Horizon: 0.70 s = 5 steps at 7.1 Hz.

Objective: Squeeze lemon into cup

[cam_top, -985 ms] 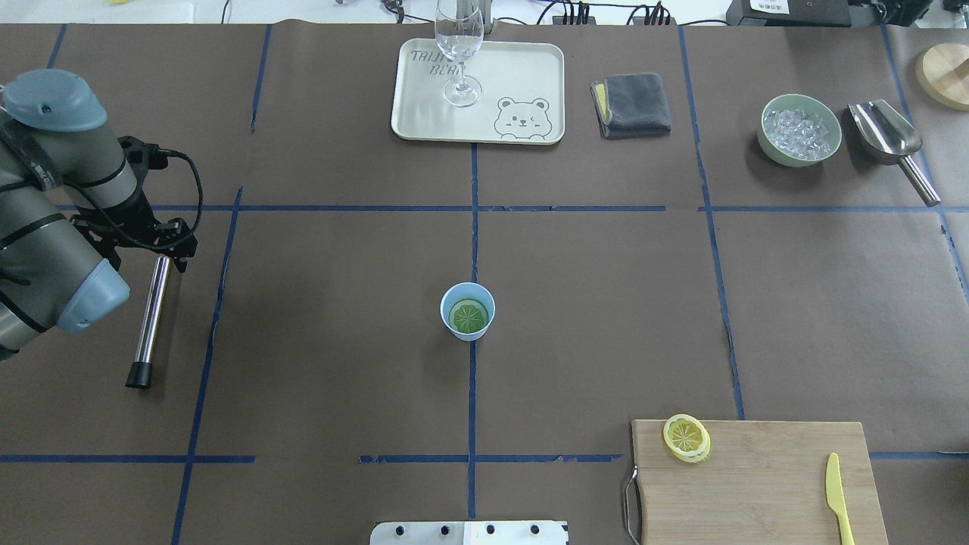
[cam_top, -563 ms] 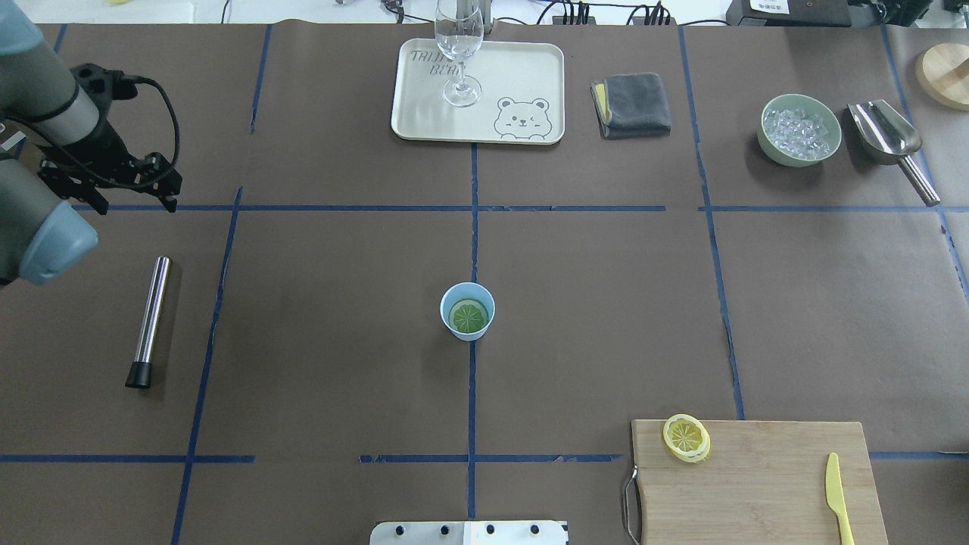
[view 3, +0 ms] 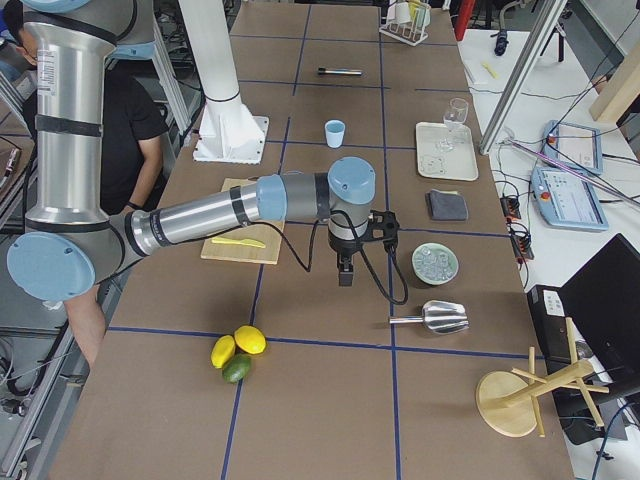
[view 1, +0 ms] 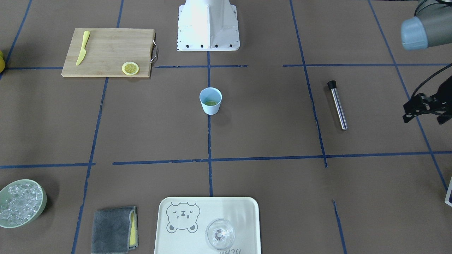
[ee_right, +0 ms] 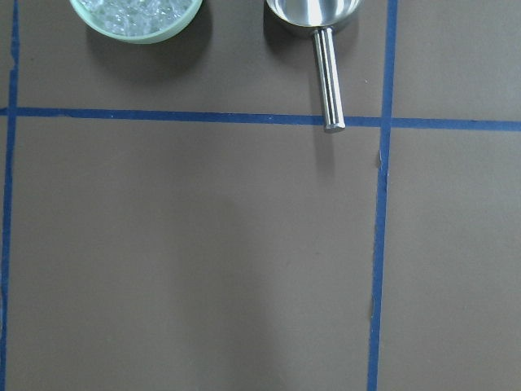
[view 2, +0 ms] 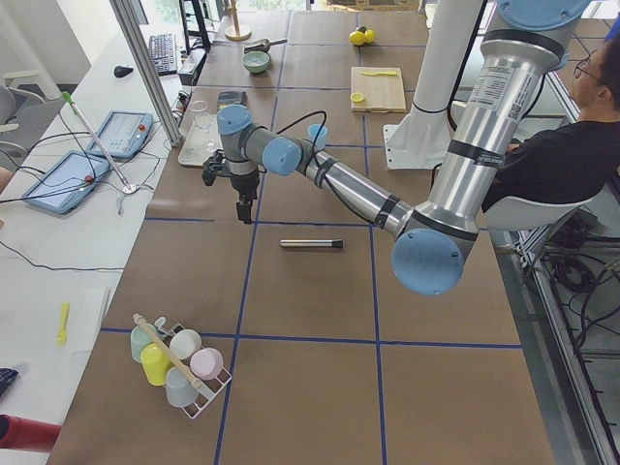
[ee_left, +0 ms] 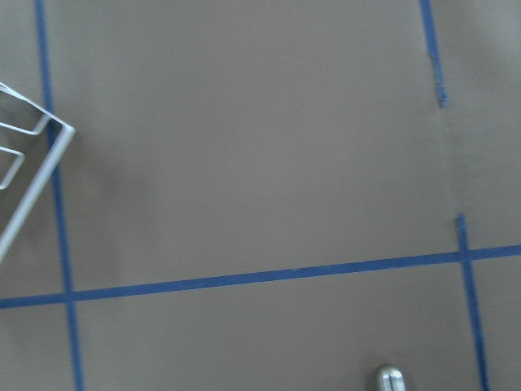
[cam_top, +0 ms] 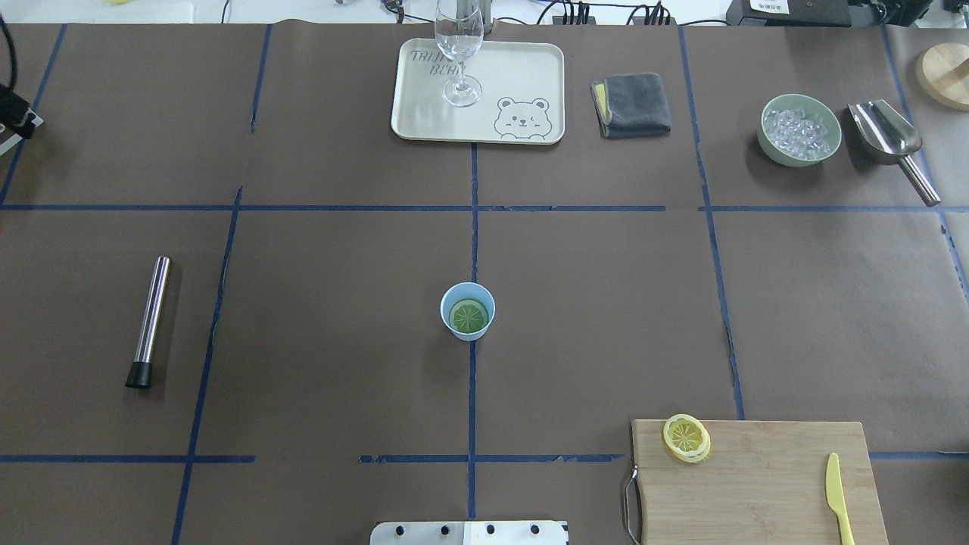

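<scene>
From the front, the cup (view 1: 210, 106) stands upright mid-surface on a blue tape line, with a lemon slice (view 1: 211, 103) lying in its bottom. A 2nd slice (view 1: 130, 68) lies on the board (view 1: 106, 53) by its handle end, and the knife (view 1: 82, 47) lies at the other end. The left pincer (view 1: 425, 111) hangs at the frame's right edge, beyond the rod (view 1: 338, 105) and well apart from the cup; I cannot tell how its jaws stand. Overhead, the slice shows flat and face-up inside the cup. In the left side view the left pincer points down over bare surface (view 2: 291, 291), near the rod. In the right side view the right pincer (view 3: 344, 272) points down between the board and the ice bowl (view 3: 435, 263); it is open. The left wrist view shows taped surface and the rod's tip at the bottom edge. The right wrist view shows the bowl and scoop (ee_right: 324, 49) at the top.
</scene>
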Each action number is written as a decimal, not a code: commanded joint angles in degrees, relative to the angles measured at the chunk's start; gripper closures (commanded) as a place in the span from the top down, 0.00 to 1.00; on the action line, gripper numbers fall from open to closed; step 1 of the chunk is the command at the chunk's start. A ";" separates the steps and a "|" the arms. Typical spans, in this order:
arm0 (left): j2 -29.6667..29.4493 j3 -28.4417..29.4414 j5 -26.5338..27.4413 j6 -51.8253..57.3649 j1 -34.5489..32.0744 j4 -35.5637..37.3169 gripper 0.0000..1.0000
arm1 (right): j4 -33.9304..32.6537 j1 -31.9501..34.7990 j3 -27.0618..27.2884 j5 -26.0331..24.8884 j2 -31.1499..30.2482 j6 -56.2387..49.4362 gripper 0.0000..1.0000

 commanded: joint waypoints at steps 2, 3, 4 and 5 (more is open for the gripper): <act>10.03 0.57 -0.47 20.71 -10.83 -0.37 1.00 | 0.69 4.12 -5.91 0.09 -0.03 -5.88 1.00; 12.94 0.66 -0.47 23.89 -12.07 -0.37 1.00 | 0.69 5.70 -8.28 0.18 0.06 -10.37 1.00; 15.14 1.18 -0.55 27.05 -14.09 -0.46 1.00 | 0.69 5.89 -8.57 0.18 0.23 -10.59 1.00; 15.51 2.32 -0.47 27.08 -14.45 -0.28 1.00 | 0.87 5.81 -10.05 0.00 1.45 -10.42 1.00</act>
